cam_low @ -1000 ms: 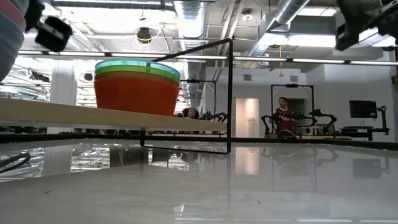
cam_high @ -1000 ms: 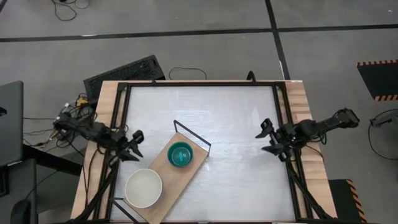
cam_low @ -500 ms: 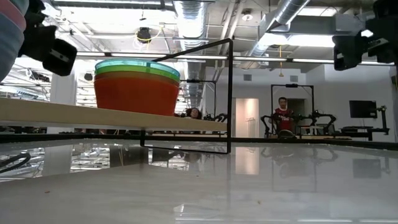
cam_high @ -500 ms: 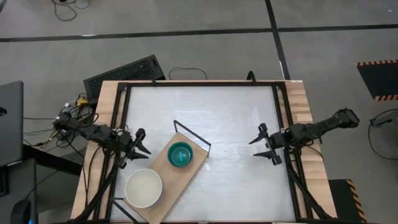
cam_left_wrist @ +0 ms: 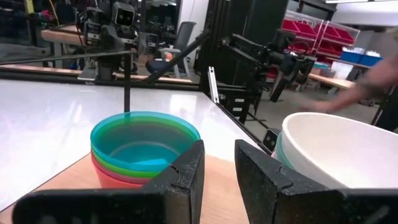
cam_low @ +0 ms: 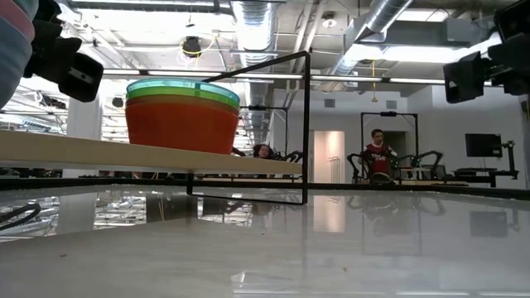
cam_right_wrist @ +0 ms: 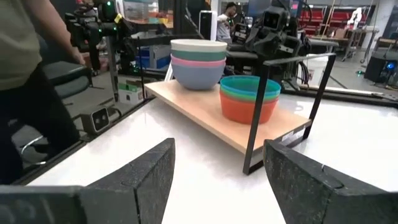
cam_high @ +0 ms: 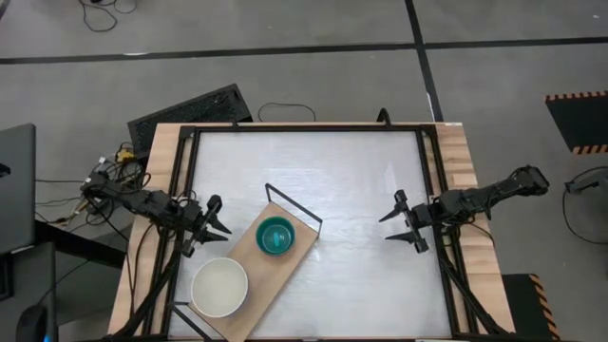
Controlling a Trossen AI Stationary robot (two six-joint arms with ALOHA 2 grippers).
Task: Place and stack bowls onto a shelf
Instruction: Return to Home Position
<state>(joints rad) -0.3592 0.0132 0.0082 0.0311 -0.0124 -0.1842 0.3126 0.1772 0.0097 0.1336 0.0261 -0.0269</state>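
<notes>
White tabletop (cam_high: 351, 171) carried everything, and we judged the withdrawal to turn on one relation. The shelf (cam_high: 250, 255) lay just ahead of the left gripper (cam_high: 218, 221), its long axis slanting across that gripper's front, and well apart from the right gripper (cam_high: 389, 226). We saw the left jaws parted only narrowly, holding nothing (the right pair stood wide, equally bare). Closest beside the left gripper sat the cream-topped stack (cam_high: 219, 287). The cyan-topped stack (cam_high: 275, 236) stood at the board's other end, toward the right gripper.
</notes>
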